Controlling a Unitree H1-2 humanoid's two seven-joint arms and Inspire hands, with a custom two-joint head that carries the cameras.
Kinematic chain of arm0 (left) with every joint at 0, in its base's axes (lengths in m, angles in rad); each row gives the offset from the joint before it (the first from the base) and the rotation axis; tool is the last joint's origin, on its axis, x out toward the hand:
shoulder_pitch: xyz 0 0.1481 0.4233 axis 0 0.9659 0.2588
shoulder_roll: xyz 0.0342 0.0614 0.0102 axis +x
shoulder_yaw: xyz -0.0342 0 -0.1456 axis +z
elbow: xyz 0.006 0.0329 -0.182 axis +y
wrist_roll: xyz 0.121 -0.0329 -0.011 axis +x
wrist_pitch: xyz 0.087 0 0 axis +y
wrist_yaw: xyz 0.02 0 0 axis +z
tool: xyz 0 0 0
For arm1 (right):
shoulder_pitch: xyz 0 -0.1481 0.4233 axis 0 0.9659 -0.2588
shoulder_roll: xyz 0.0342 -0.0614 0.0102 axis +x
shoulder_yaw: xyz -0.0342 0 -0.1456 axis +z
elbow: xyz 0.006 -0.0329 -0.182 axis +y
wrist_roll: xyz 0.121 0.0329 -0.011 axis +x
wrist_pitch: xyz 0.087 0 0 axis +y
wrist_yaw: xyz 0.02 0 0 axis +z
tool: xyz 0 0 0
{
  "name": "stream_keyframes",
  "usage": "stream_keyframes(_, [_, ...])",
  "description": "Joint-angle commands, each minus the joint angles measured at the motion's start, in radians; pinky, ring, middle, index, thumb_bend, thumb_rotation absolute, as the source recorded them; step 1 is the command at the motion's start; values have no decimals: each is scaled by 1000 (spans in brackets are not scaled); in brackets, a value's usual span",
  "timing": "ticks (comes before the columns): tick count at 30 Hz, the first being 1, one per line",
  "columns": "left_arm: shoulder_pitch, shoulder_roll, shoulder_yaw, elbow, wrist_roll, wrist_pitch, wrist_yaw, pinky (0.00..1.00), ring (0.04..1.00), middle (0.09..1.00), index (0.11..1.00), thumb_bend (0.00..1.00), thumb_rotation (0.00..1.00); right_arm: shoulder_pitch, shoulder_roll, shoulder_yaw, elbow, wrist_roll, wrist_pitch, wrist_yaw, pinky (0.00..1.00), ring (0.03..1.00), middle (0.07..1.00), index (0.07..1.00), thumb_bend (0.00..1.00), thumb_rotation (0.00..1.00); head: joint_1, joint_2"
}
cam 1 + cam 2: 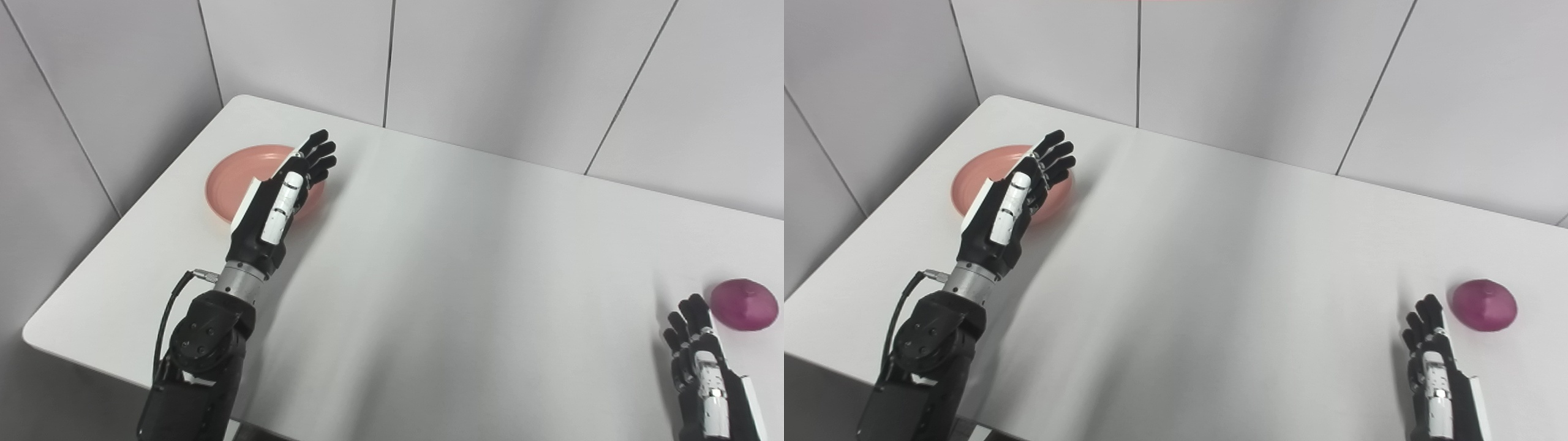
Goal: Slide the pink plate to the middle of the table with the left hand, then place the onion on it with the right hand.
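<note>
Left hand (278, 202) held edge-on with fingers extended and apart, holding nothing, over the near right part of the pink plate (236, 177) on the white table (441, 257). Right hand (704, 361) likewise open and empty; the onion (743, 304) lies just beyond and right of its fingertips, apart from them.

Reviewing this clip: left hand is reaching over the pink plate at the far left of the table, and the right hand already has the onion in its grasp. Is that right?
Not quite. The left hand does reach over the pink plate at the table's far left, but the right hand holds nothing: its fingers are apart, and the onion lies on the table just beyond and to the right of it. The right eye view shows the gap.
</note>
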Motion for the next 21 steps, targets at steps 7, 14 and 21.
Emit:
stream_keyframes(7, [-69, 36, 42, -28, 3, 11, 35, 920, 904, 914, 892, 482, 1000, -2, 0, -2, -46, 8, 21, -4, 1000, 1000, 1000, 1000, 0, 1000, -2, 0])
stream_keyframes(14, [-98, 66, 65, 3, -2, 3, 45, 900, 898, 915, 895, 445, 1000, -2, 0, -3, -40, 5, 9, -2, 1000, 1000, 1000, 1000, 0, 1000, 1, -2])
stream_keyframes(21, [-116, 85, 80, 38, -11, 0, 46, 899, 899, 912, 893, 401, 1000, -5, -3, -5, -27, 14, -6, 7, 1000, 1000, 1000, 1000, 0, 1000, 3, -5])
